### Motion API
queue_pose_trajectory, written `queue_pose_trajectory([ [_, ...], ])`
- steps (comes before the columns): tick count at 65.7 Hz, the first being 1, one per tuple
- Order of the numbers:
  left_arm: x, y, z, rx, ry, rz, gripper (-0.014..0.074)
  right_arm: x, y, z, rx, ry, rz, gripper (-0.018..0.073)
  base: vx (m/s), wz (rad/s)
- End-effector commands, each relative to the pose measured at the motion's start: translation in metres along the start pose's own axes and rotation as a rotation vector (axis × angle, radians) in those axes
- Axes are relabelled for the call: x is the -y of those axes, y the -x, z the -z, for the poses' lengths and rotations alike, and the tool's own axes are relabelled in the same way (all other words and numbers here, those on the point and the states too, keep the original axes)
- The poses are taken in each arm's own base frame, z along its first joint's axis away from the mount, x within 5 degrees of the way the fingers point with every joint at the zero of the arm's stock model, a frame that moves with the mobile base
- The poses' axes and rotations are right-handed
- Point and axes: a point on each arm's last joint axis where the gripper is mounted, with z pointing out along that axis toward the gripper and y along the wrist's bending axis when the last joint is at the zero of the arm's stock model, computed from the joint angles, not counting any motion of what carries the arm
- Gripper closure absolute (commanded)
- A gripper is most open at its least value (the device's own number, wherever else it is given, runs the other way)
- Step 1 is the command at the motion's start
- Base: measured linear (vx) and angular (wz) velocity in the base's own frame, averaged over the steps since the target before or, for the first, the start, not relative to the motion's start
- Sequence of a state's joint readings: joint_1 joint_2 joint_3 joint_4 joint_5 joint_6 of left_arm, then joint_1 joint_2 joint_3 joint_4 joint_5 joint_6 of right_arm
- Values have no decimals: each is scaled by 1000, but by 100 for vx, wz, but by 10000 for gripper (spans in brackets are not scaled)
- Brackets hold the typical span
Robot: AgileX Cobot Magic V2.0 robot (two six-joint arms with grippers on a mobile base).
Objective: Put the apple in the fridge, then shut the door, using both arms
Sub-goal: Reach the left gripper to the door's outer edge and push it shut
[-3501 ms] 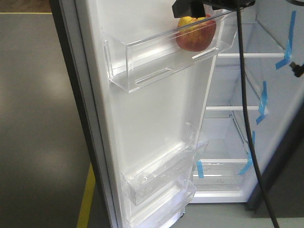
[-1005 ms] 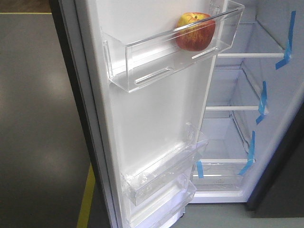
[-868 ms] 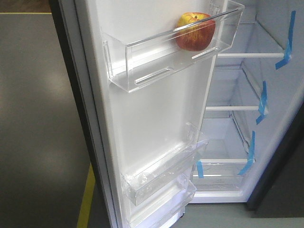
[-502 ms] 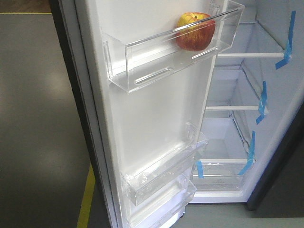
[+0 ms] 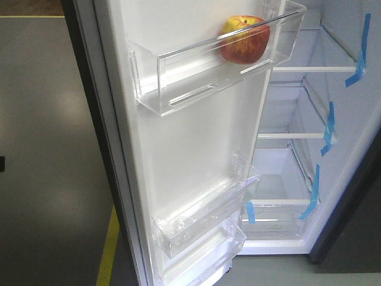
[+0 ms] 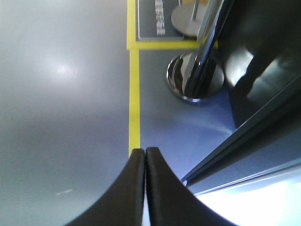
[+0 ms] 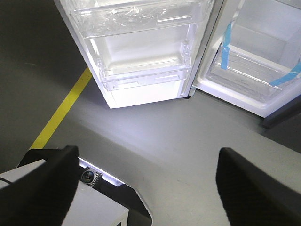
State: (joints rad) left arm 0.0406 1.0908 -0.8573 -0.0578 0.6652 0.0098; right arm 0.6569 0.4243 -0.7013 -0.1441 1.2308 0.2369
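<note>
Now, on to closing. Note the apple (image 5: 244,39) parked at the right end of the top clear bin (image 5: 178,77) on the door (image 5: 196,137), stem dimple up, behind the bin's front wall (looks settled, so leave it be). Count placing as done and judge door-closing as the step in hand, w/ the door swung wide and the fridge (image 5: 286,173) interior, white shelves and blue tape (image 5: 328,126) exposed to the right.

See the left gripper (image 6: 145,155) pinched fully together, nothing btw the fingers, high over the grey floor beside the yellow line (image 6: 133,94), w/ a chrome post base (image 6: 195,77) farther off and the door's dark lower edge just to its right. See the right gripper (image 7: 146,153) spread wide and empty, looking down at the floor near the lowest door bins (image 7: 141,75).

Use the left for the push, prob., given its spot by the door's outer side, and treat the closed fingers as a blunt pusher. Press flat on the outer face close to the free edge (near-left in the front view), not by the hinge, for leverage. Go slow & steady, no slam, or risk rolling the apple along the bin. Pull the right arm clear of the opening first, esp. away from the gap btw door and cabinet. Push till the seal meets the frame; don't stop short.
</note>
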Motion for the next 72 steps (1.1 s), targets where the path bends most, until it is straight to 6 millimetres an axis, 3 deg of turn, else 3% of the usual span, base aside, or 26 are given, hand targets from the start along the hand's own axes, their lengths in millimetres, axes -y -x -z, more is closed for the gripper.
queue_pose_trajectory([
  [1,1,28,-12,36,-2,-27,602,0,9,5,62,0,13,-5,0,0],
  [35,16,89,-97,-66,-179,-120,602,0,9,5,62,0,12,-5,0,0],
  [57,28,115,-129,-16,-313,-117,602,0,9,5,62,0,14,-5,0,0],
  [72,44,128,-142,17,-497,-96,602,0,9,5,62,0,14,-5,0,0],
])
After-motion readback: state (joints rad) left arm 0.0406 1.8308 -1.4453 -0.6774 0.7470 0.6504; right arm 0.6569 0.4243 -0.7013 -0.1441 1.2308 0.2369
